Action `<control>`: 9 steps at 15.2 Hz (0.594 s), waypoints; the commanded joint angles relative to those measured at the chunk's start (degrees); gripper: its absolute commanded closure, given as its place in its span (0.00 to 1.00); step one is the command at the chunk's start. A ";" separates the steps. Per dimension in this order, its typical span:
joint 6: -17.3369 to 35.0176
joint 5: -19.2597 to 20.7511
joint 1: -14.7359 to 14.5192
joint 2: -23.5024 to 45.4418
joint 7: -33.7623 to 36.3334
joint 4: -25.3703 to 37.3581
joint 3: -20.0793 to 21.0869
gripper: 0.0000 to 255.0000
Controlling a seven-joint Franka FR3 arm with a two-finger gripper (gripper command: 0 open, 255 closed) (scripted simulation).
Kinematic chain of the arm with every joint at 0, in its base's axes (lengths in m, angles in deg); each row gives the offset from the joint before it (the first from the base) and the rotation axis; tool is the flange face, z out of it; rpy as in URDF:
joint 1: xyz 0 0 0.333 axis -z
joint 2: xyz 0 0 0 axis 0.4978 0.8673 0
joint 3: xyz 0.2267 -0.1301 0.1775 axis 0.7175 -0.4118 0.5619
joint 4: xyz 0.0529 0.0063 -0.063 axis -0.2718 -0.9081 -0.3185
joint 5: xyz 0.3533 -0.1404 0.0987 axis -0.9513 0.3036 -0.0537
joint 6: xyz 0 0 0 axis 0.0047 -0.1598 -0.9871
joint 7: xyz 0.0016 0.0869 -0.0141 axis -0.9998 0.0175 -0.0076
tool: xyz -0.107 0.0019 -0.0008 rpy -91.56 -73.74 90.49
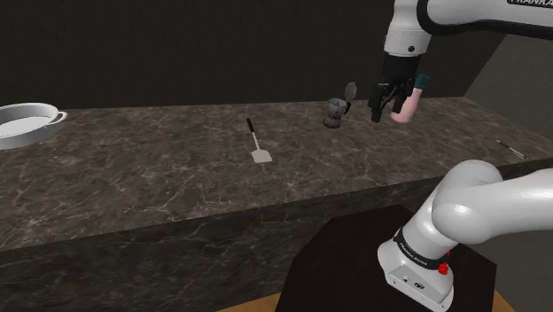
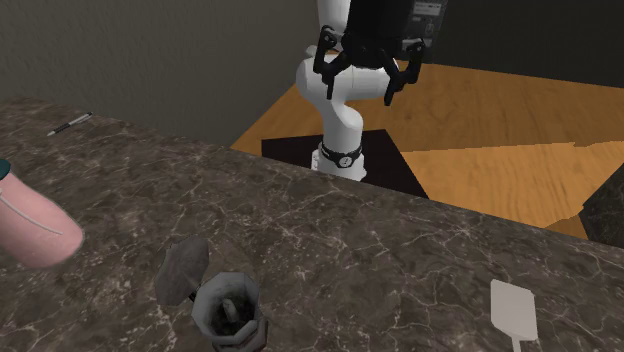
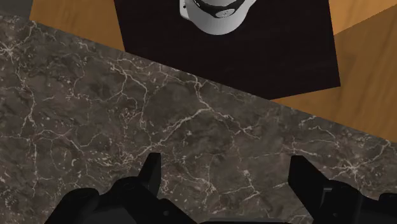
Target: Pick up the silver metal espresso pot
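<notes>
Gripper [image 1: 379,113] points down over counter [image 1: 177,168], fingers [image 3: 151,170] spread, apart from espresso pot [image 1: 335,113].

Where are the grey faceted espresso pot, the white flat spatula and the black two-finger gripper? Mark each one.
grey faceted espresso pot [image 1: 334,113], shoulder view, on its body.
white flat spatula [image 1: 260,157], shoulder view, on its blade.
black two-finger gripper [image 3: 226,170], wrist view, midway between its open fingertips.
</notes>
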 commanded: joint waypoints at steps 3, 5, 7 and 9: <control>3.03 2.17 -0.09 2.27 -3.62 0.13 -2.30 0.00; 6.11 4.08 -0.25 4.85 -7.15 0.60 -4.55 0.00; 9.21 5.73 -0.50 7.71 -10.61 1.38 -6.78 0.00; 12.28 7.06 -0.82 10.83 -14.03 2.50 -8.94 0.00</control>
